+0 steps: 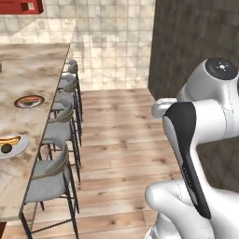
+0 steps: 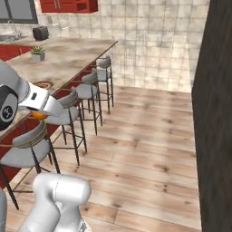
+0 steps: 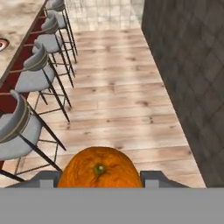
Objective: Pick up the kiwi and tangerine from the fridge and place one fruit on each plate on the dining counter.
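Hand view: tangerine point(image 3: 99, 168) held; stools point(image 3: 37, 74) leftward.

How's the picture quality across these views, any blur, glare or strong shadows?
Left base view: soft and low-resolution, even light, no glare on the counter; the kiwi on the pale plate is a dark blob. Right base view: similarly soft; the stools cast no visible shadows. Hand view: the tangerine in the end effector is sharpest; stool edges look jagged.

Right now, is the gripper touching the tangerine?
Touching. In the hand view the tangerine sits wedged between both fingers of the gripper, no gap on either side.
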